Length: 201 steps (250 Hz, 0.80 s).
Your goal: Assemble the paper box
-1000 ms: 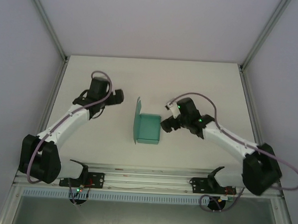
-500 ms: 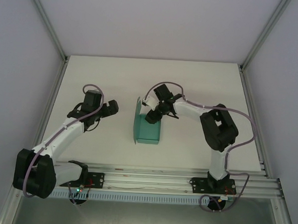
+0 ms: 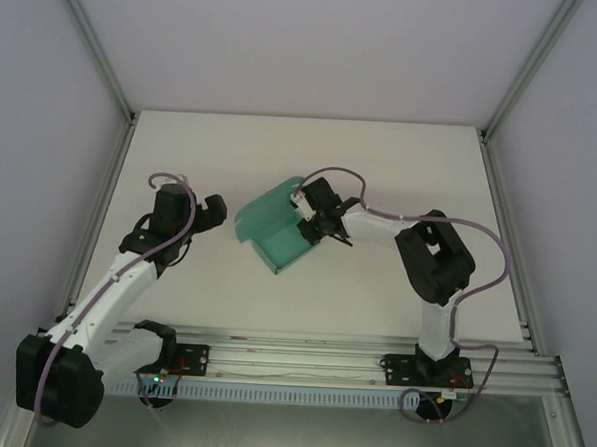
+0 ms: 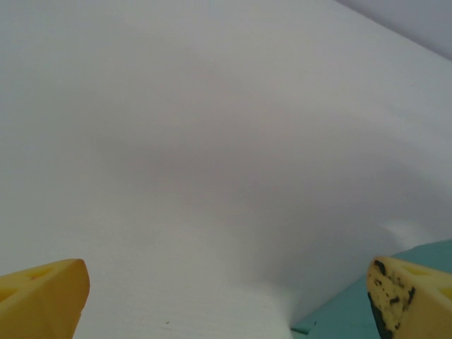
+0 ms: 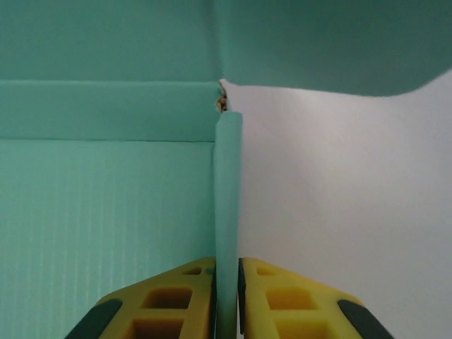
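Yellow fingers (image 5: pixel 176 300) of the right hand (image 5: pixel 226 272) are squeezed narrow on a thin upright wall (image 5: pixel 227 191) of the teal-green paper box (image 5: pixel 106 212). The card edge is sandwiched between the two pads with no gap on either side. Seen from the wrist camera, the ribbed floor of the box lies to the left of the pinched wall and ends ahead of the hand in a low folded back wall. To the right of the hand is bare white bench (image 5: pixel 339 212). Ahead of and above the hand, a broad flap (image 5: pixel 332 42) of the same card spreads across, its rounded corner reaching out over the bench.

From overhead, the right hand (image 3: pixel 315 217) grips the far right side of the paper box (image 3: pixel 277 244). The box sits skewed near the middle of the bench (image 3: pixel 402 159) as an open tray, not closed up. Its flap (image 3: pixel 264 210) stands raised on the side away from the right hand, toward the left arm. Whether the base rests flat on the bench I cannot tell.

The left hand (image 3: pixel 212 211) is off to the left of the box, clearly apart from it and holding nothing. In its own wrist view the fingers (image 4: pixel 42 300) are spread wide, with white bench (image 4: pixel 212 141) between them around the left hand (image 4: pixel 226 282). A teal corner of the paper box (image 4: pixel 339 321) shows just beside its right finger at the lower edge.
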Available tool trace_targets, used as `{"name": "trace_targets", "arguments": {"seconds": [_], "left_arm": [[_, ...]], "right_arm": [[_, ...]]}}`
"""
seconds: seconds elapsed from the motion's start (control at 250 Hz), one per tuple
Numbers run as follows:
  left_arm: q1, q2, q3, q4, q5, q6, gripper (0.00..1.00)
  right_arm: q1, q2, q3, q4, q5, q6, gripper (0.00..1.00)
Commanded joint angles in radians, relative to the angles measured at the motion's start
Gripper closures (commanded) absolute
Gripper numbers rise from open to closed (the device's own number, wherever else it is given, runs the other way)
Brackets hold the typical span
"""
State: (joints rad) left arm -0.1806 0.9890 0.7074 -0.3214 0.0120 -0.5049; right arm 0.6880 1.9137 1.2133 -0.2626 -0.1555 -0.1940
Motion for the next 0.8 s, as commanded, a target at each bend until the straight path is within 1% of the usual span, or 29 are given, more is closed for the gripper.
{"name": "trace_targets", "arguments": {"seconds": [0.0, 0.032, 0.088, 0.208, 0.288, 0.376, 0.54, 0.592, 0.704, 0.799], "left_arm": [[0.007, -0.012, -0.02, 0.0, -0.035, -0.022, 0.0], [0.008, -0.008, -0.022, 0.005, -0.032, -0.024, 0.0], [0.007, 0.001, -0.02, 0.01, -0.028, -0.024, 0.0], [0.007, 0.027, -0.008, 0.007, -0.021, -0.024, 0.0], [0.007, 0.043, -0.011, 0.02, -0.014, -0.026, 0.0], [0.008, 0.06, -0.007, 0.028, -0.005, -0.025, 0.0], [0.007, 0.079, -0.006, 0.049, 0.049, 0.005, 0.0], [0.007, 0.085, -0.007, 0.054, 0.07, 0.008, 0.0], [0.007, 0.088, -0.001, 0.081, 0.132, 0.039, 0.0], [0.007, 0.093, -0.003, 0.125, 0.206, 0.076, 0.0]], "right_arm": [[0.023, -0.066, -0.031, -0.019, 0.208, 0.336, 0.85], [0.025, -0.068, -0.04, -0.04, 0.215, 0.4, 0.88], [0.035, -0.068, -0.057, -0.086, 0.276, 0.529, 0.9], [0.071, -0.07, -0.057, -0.239, 0.397, 0.725, 0.91], [0.097, -0.067, -0.044, -0.327, 0.426, 0.824, 0.91], [0.128, -0.073, -0.044, -0.352, 0.434, 0.86, 0.88], [0.143, -0.088, -0.015, -0.39, 0.517, 0.827, 0.79], [0.142, -0.087, 0.002, -0.399, 0.525, 0.807, 0.76], [0.142, -0.098, 0.008, -0.376, 0.518, 0.769, 0.67], [0.142, -0.127, 0.01, -0.362, 0.517, 0.73, 0.53]]}}
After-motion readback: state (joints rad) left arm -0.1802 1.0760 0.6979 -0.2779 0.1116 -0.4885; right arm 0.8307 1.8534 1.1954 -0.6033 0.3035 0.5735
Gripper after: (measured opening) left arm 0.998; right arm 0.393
